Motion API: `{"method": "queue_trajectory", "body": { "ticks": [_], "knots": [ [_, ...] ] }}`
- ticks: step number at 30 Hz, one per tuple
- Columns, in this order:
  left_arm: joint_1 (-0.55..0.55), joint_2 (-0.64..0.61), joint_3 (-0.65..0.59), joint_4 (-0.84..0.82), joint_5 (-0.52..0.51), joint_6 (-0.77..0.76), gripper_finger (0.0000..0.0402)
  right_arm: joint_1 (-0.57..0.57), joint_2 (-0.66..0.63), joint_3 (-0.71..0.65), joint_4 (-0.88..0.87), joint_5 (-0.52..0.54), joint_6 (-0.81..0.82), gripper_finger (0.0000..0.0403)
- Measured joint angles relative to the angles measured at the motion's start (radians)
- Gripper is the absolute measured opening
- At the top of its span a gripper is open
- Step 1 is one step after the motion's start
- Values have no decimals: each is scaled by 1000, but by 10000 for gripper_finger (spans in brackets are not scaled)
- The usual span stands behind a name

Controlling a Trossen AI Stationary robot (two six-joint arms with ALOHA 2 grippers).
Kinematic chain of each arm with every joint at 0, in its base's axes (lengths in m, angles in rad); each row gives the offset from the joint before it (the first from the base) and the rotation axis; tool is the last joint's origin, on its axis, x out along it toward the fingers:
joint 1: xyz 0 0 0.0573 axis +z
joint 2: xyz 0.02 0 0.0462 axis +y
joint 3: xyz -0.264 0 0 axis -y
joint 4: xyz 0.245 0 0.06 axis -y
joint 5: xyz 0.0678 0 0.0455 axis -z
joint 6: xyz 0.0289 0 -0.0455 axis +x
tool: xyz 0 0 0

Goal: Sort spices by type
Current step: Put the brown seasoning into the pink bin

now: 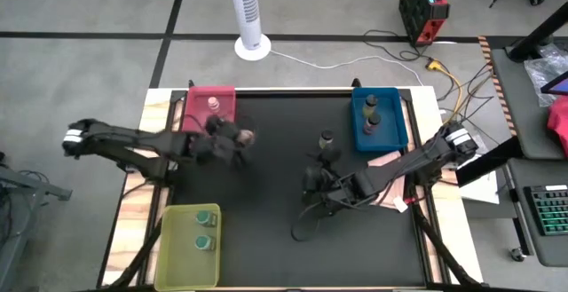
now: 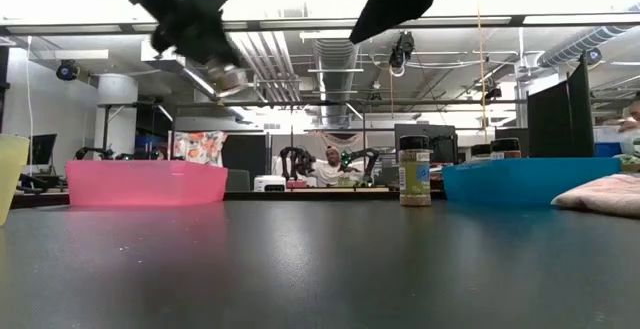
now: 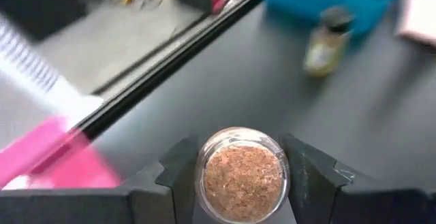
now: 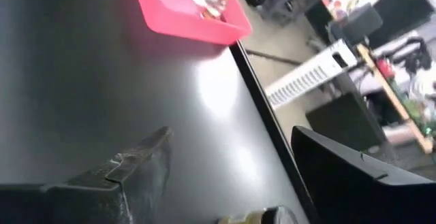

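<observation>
Between the left gripper's (image 3: 240,183) clamped jaws sits a pinkish-topped jar (image 3: 242,173), airborne beside the red tray (image 1: 200,101). Right gripper (image 1: 312,184) gapes empty; just beyond its jaws one dark-capped jar (image 1: 327,141) remains unsorted.

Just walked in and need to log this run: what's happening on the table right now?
The robot is sorting small spice jars into coloured trays. The left gripper holds a pinkish spice jar in the air near the red tray, which already has one jar in it. The right gripper is open and empty over the middle of the mat, close to a dark-capped jar standing alone. The blue tray holds two jars and the yellow-green tray two green-lidded ones.
</observation>
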Motion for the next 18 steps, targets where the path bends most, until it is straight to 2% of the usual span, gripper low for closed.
{"method": "queue_trajectory", "body": {
  "ticks": [4, 9, 12, 18],
  "knots": [
    [133, -87, 0, -170, 90, -30, 154, -16, -6, -6, -13, -24, 18, 273],
    [318, -143, 0, -277, 254, 11, 154, -58, -6, -15, -9, -82, 17, 260],
    [415, -154, 0, -328, 290, 12, 154, -83, -6, -25, -12, -111, 5, 253],
    [606, -122, 0, -374, 453, 71, 154, -133, -6, -40, -10, -186, 0, 240]
  ]
}}
